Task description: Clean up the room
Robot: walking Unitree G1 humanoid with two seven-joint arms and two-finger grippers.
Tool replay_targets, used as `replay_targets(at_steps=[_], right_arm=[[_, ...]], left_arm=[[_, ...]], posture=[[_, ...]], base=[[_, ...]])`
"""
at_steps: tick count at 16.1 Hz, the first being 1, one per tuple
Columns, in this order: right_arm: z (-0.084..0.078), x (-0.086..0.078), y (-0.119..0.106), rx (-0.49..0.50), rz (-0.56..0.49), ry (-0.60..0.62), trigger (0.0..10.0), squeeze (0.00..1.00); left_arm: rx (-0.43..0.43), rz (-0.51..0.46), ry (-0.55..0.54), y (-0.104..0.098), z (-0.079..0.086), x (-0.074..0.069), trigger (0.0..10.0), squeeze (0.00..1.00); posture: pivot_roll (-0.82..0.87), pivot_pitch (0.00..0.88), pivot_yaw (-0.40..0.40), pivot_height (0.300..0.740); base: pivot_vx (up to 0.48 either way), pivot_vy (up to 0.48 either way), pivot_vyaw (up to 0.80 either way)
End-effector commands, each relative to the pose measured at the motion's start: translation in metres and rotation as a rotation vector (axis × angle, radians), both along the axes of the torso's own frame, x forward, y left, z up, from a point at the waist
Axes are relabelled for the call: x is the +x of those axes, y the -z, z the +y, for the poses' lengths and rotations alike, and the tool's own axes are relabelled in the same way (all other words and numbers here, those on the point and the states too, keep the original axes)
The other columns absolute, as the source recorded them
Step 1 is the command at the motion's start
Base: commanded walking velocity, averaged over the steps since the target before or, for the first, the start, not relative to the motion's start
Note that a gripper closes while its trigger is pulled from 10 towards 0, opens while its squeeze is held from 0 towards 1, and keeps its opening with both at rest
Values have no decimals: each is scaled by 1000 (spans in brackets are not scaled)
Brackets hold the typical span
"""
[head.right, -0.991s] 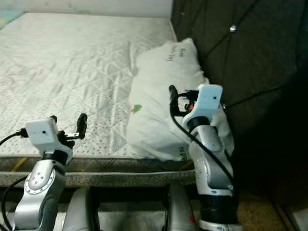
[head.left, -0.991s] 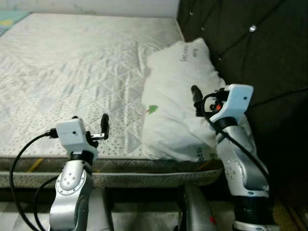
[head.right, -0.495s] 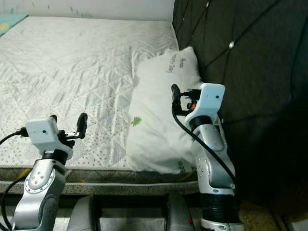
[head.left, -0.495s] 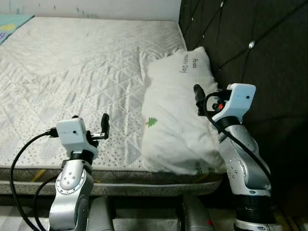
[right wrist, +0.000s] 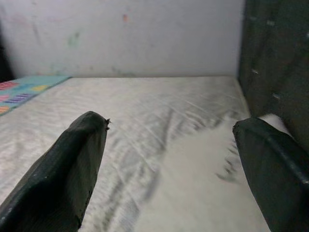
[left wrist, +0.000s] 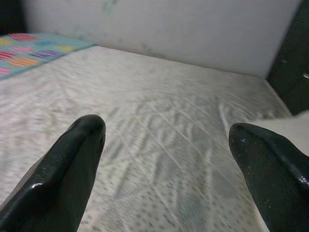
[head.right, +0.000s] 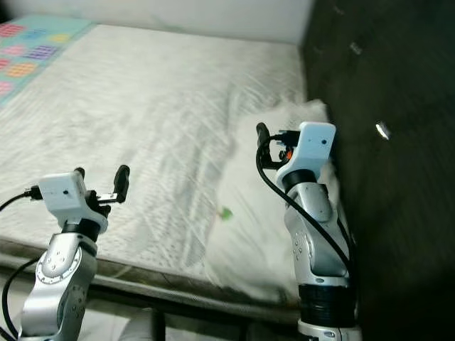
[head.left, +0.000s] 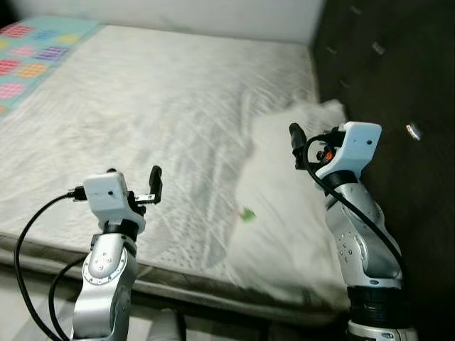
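Lying at the right of the frame against the dark headboard [head.left: 384, 78], the pillow [head.left: 298, 213] looks soft, light, floppy; pinch a corner; right gripper [right wrist: 169, 164] above it, left gripper [left wrist: 169, 169] over the mattress [head.left: 142, 128], both spread wide.

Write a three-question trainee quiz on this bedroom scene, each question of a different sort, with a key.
1. True or false: the white pillow lies on the mattress beside the dark tufted headboard.
2. Multiple choice: the left gripper is (A) shut on the pillow, (B) open above the mattress, (C) shut on a blanket.
3. Fill in: the right gripper hovers open over the ____.

Key: 1 true; 2 B; 3 pillow. The patterned cloth at the far corner plays no part here.
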State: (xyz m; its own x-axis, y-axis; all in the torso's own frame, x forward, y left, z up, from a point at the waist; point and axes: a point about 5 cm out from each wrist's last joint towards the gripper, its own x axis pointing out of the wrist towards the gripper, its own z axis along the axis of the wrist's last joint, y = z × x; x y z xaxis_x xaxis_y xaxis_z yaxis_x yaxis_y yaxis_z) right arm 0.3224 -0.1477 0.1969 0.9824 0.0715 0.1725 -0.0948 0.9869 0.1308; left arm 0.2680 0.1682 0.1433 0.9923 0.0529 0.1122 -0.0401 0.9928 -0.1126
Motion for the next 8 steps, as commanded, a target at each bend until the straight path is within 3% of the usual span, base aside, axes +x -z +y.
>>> replay_targets(at_steps=[1, 8], right_arm=[[-3, 1, -2, -2, -5, 18, 10000, 0], [-7, 0, 3, -10, 6, 41, 10000, 0]], left_arm=[[12, 15, -5, 2, 0, 1, 10000, 0], [-9, 8, 25, -1, -4, 2, 10000, 0]], posture=[[30, 24, -20, 728], [30, 25, -16, 740]], base=[[0, 0, 0], [0, 0, 0]])
